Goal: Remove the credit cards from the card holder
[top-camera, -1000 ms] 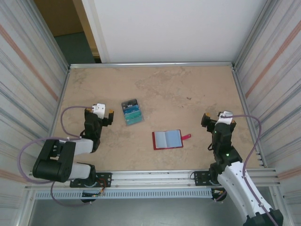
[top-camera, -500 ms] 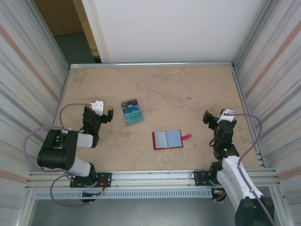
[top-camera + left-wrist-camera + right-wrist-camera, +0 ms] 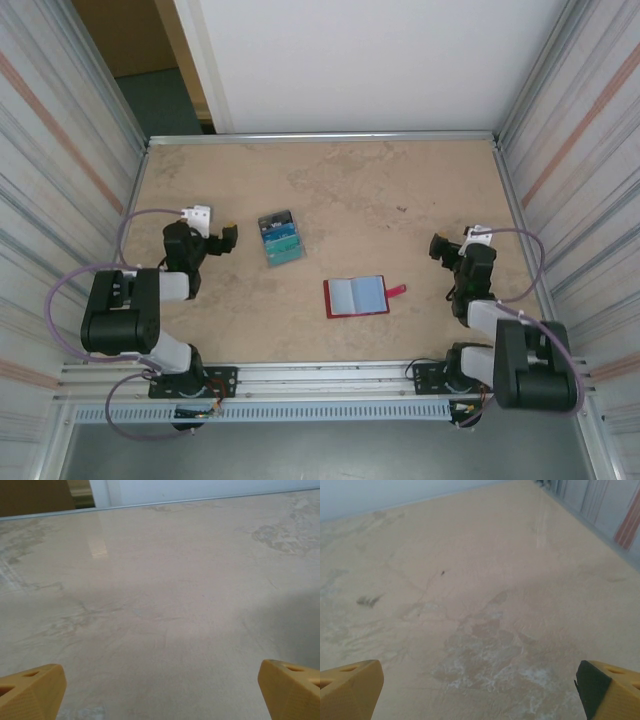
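Note:
The card holder [image 3: 357, 296] lies open and flat on the table near the front middle, dark red with pale blue-grey panels up and a red tab [image 3: 396, 291] on its right edge. A small pile of blue and teal credit cards [image 3: 280, 238] rests on the table up and left of it. My left gripper [image 3: 210, 233] sits low at the left, apart from the cards, open with bare table between its orange fingertips [image 3: 31, 690]. My right gripper [image 3: 457, 244] sits low at the right, away from the holder, open too, fingertips [image 3: 350, 687] wide over bare table.
Corrugated metal walls close the table on the left [image 3: 70, 200] and right [image 3: 570, 180], with a white panel [image 3: 360, 60] at the back. A metal rail [image 3: 330, 378] runs along the front edge between the arm bases. The tan tabletop [image 3: 380, 190] stretches behind the holder.
Both arms are still out over the table. The left gripper has barely moved, and the right gripper has stayed near its spot. Holder and cards have not moved.

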